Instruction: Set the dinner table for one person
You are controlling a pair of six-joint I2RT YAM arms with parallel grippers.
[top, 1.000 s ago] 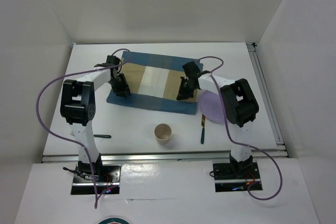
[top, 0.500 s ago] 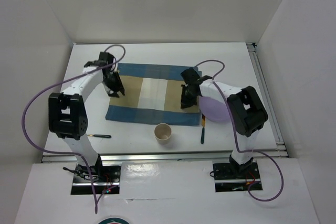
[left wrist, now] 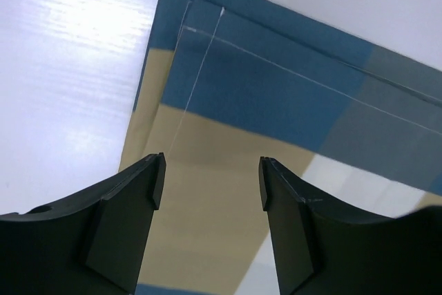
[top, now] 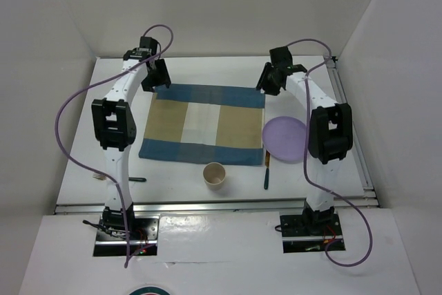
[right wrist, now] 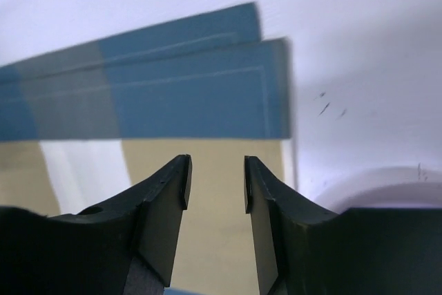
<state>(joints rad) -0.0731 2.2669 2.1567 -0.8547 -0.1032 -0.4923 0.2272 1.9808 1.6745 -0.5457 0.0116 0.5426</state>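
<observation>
View from above a white dinner table (top: 331, 101), which fills the space from the two arm bases at the near edge to the back wall and carries everything else. Nearest the bases, a paper cup (top: 215, 174) stands upright near the middle. To its left a dark-handled utensil (top: 132, 179) lies with its long axis left to right. To its right a second utensil (top: 266, 170) lies with its long axis near to far. Just beyond that one, a round lilac plate (top: 284, 138) rests flat, just beside the right edge of a blue-and-tan checked placemat (top: 204, 122); whether the two touch is unclear. The placemat lies folded double in the middle of the table, long side running left to right. At its far edge, the left gripper (left wrist: 210, 170) hangs over the far left corner with its jaws wide apart and nothing between them. The right gripper (right wrist: 215, 170) hangs over the far right corner, its jaws parted less widely and also empty. The placemat looks like the likely next piece. Its far corners lie close to the two grippers, one on each side, so both arms are well placed. They would reach down to its far edge and then unfold the cloth.
</observation>
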